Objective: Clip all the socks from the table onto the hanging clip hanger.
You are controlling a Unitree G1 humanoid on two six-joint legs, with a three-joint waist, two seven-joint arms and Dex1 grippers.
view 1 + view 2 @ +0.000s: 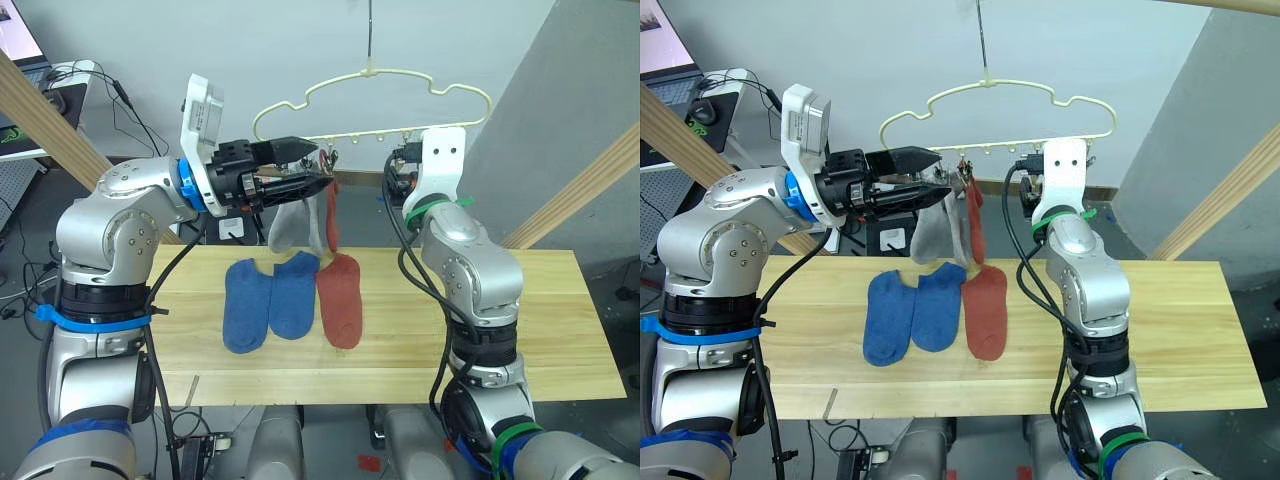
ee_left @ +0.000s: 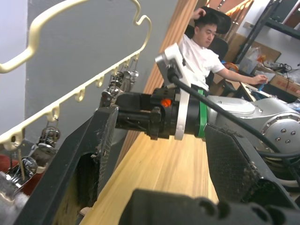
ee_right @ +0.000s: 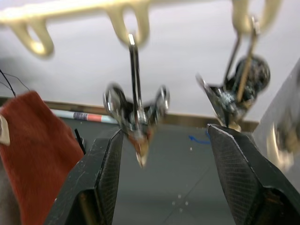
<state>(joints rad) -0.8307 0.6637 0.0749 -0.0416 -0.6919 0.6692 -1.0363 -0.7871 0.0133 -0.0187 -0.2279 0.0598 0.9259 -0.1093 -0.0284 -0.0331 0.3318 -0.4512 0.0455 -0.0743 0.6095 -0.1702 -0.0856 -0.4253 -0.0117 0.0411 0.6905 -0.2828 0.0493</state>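
I see a cream-coloured wavy wire hanger (image 1: 372,90) with small silver metal clips (image 3: 136,108). On the light yellow, grained wooden table (image 1: 540,320) lie two blue knit socks (image 1: 268,300) and one rust-red sock (image 1: 340,298). Grey sock (image 1: 932,232) and another rust-red sock (image 1: 975,222) hang.

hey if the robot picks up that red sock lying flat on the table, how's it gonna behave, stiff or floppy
Probably floppy: the rust-red sock lies flat and limp on the table, and the grey sock already on the clip hanger droops straight down. It looks like thin knit, so likely light, and pinched at one end it should dangle rather than hold shape.
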